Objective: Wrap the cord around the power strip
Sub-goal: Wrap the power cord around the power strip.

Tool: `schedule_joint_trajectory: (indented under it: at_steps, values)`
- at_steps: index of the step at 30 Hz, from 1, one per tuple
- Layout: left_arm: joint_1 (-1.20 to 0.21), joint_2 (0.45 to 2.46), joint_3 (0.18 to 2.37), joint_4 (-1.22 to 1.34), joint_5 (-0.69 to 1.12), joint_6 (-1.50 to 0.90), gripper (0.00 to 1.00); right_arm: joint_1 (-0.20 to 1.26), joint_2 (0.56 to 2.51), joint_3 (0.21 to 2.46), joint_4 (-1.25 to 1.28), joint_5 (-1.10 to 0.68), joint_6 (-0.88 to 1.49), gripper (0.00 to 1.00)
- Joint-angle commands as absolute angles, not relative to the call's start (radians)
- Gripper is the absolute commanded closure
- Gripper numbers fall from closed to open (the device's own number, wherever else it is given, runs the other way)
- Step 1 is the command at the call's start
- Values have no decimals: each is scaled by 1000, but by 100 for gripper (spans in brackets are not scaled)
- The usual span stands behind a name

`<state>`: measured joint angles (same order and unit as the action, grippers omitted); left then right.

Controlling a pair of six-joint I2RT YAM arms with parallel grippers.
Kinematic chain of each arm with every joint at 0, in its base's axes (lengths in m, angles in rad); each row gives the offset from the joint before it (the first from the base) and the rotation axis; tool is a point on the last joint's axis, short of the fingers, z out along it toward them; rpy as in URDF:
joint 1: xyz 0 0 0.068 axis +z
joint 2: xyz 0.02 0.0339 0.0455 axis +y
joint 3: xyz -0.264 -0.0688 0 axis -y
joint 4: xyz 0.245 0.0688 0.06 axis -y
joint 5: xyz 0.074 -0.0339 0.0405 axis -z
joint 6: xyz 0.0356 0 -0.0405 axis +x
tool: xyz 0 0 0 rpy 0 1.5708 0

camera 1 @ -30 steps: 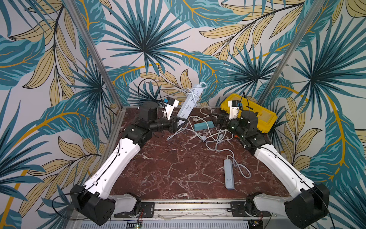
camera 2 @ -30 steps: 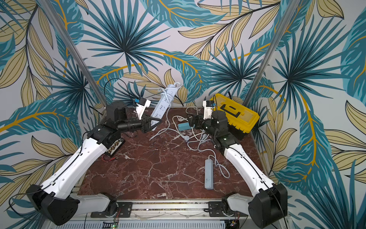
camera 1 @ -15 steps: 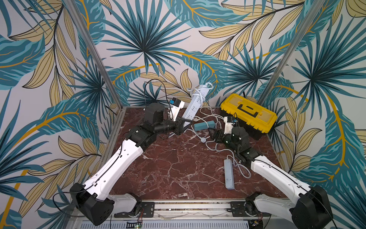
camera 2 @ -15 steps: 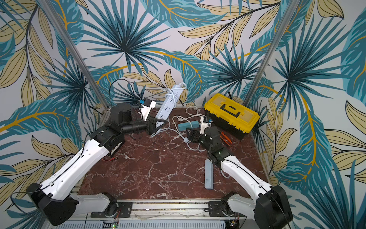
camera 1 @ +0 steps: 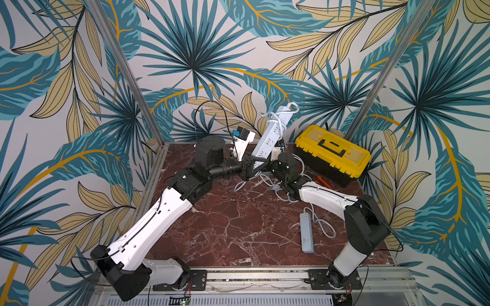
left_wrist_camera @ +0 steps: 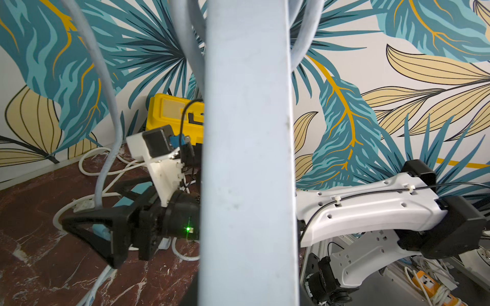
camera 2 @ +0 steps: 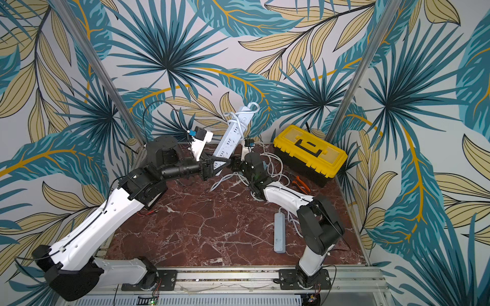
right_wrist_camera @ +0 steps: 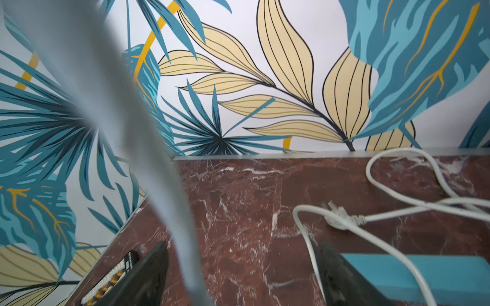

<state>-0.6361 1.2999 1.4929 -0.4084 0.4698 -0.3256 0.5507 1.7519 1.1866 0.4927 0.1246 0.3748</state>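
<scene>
A pale power strip (camera 1: 271,132) (camera 2: 233,133) stands tilted off the table, its lower end in my shut left gripper (camera 1: 253,165) (camera 2: 213,165). The grey cord (camera 1: 267,116) is looped around its upper end and hangs down. In the left wrist view the power strip (left_wrist_camera: 246,159) fills the middle and hides the left gripper (left_wrist_camera: 246,294). My right gripper (camera 1: 266,167) (camera 2: 233,165) (left_wrist_camera: 106,206) sits open next to the strip's lower end. In the right wrist view the hanging cord (right_wrist_camera: 183,233) passes between the fingers of the right gripper (right_wrist_camera: 242,245), nearer one finger.
A yellow toolbox (camera 1: 332,152) stands at the back right, with orange-handled pliers (camera 1: 323,181) before it. A second power strip (camera 1: 306,233) lies front right. A white cable with a plug (right_wrist_camera: 336,217) and a teal block (right_wrist_camera: 424,275) lie near the right gripper.
My left gripper has carried the strip to the right and raised it a little. My right gripper has swung leftward to the strip's lower end, around the hanging cord.
</scene>
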Motion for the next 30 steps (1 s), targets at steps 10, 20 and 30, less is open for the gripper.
schedule_joint_trajectory:
  at_steps: [10,20,30]
  values:
    - [-527,1218,1487,-314,348,-351,100,580,1745,1145,389,148,135,92]
    - [-236,1218,1439,-350,378,-282,100,619,1390,821,227,286,-124,100]
    - [-293,1368,1385,-549,129,83,100,787,1115,858,6,336,-659,100]
